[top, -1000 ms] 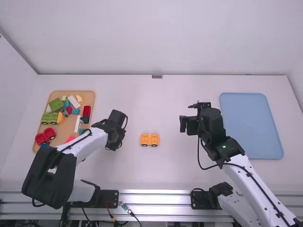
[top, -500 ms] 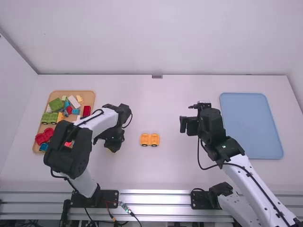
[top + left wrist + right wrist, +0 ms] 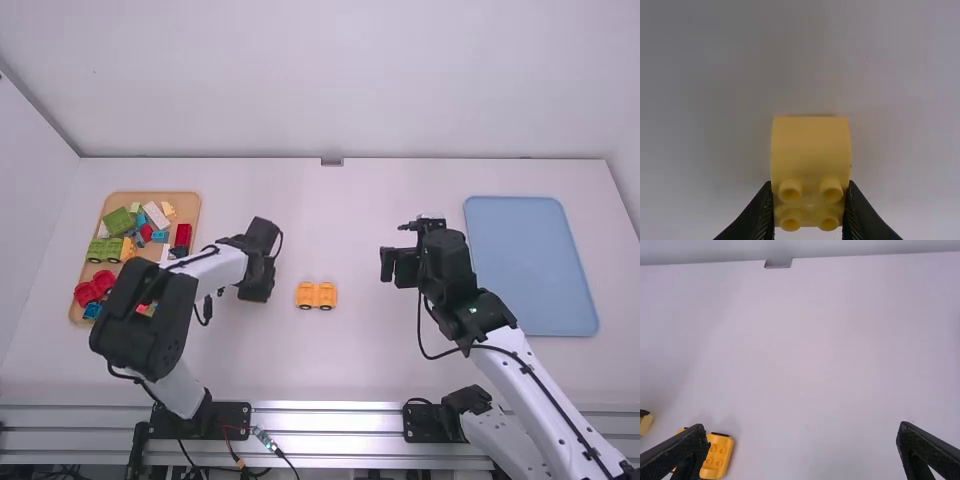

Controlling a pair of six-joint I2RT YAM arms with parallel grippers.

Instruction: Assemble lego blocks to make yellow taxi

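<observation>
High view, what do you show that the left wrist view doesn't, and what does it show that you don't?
The high view adds the blue tray, the brown tray with its mixed blocks, the orange wheeled piece and the right arm.

The left wrist view adds a yellow block, with four round studs, held between the fingers of the left gripper.

Both share the white table and the left gripper.
</observation>
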